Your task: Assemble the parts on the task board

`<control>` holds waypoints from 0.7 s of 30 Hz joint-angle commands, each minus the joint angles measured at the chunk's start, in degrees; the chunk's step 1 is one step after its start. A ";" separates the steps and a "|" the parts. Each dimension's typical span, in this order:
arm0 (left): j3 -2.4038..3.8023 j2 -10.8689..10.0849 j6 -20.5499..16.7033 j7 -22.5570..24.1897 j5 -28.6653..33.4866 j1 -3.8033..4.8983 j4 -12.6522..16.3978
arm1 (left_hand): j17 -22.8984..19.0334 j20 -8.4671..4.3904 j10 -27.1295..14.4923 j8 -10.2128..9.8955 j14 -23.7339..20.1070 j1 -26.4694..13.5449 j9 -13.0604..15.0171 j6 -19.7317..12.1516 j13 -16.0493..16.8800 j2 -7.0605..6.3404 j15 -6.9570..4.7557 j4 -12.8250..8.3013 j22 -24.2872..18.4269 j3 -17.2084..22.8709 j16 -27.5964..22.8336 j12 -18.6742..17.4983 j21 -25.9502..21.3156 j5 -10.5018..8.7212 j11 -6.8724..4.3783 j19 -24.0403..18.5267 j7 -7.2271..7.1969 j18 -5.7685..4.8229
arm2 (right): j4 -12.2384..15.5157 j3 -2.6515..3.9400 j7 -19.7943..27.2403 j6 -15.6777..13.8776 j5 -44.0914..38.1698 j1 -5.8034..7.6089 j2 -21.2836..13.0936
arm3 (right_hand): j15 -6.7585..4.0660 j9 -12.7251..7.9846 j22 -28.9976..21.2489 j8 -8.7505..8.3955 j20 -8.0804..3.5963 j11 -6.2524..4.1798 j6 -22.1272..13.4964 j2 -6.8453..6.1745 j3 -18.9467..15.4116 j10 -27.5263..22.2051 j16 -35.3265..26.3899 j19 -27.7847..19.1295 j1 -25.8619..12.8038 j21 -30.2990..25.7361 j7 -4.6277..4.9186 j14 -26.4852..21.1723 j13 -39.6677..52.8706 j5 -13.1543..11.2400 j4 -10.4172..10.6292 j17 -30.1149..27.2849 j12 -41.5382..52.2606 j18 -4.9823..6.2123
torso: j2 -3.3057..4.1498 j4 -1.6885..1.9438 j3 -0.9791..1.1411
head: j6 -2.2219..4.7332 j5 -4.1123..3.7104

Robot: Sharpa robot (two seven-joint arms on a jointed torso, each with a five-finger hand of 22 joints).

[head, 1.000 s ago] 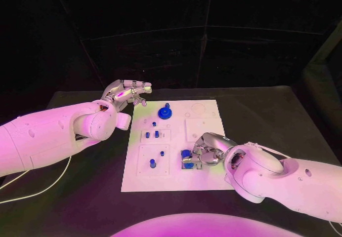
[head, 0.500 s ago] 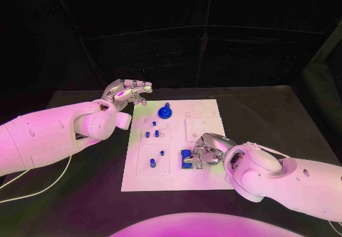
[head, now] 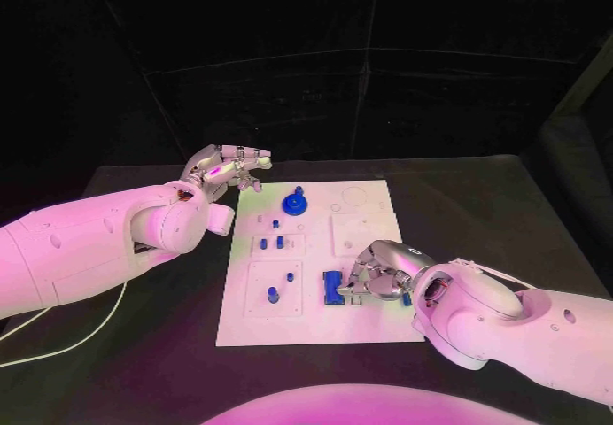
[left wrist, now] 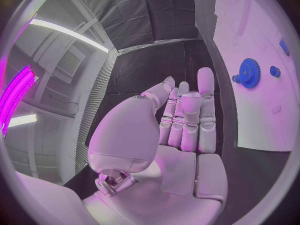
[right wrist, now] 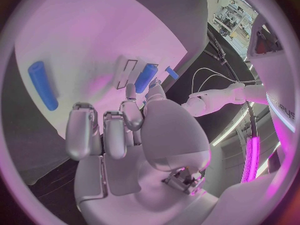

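The white task board (head: 306, 319) lies in the middle of the table. A blue gear (head: 295, 204) stands at its far end, seen also as the gear (left wrist: 249, 73) in the left wrist view. Small blue pegs (head: 265, 242) stand in the left-hand modules. A long blue block (head: 335, 288) lies on the near right part; it is the blue block (right wrist: 44, 85) in the right wrist view. My right hand (head: 378, 278) hovers just right of it with fingers (right wrist: 105, 135) curled in and nothing in them. My left hand (head: 230, 166) is raised beyond the board's far left corner, fingers straight, holding nothing.
The black table (head: 485, 204) surrounds the board, with bare room to the right and far side. A pale cable (head: 64, 345) runs along the near left. Another blue peg (right wrist: 147, 77) is on the board below my right palm.
My right hand has drawn back to the right, off the blue block, which now lies in full view. The left arm has stayed put.
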 commanded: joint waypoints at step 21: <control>-0.06 0.38 0.46 0.22 0.09 -0.04 -0.31 | -0.09 0.23 -0.45 -0.08 -0.28 0.19 -0.07 -0.36 0.07 0.24 0.05 0.27 -0.08 0.17 -0.36 0.17 -0.25 0.11 -0.12 -0.02 -0.01 0.34 | 1.75 0.05 0.41 4.55 3.42 3.98 -14.09 | 0.95 -1.20 -0.70 -3.09 0.74 1.38 -1.51 1.18 -1.43 -1.21 -0.40 -0.42 0.91 -0.36 1.12 3.69 -1.58 2.20 -0.10 3.80 -2.57 -0.57 | -0.57 -1.21 0.31 | 0.30 -2.02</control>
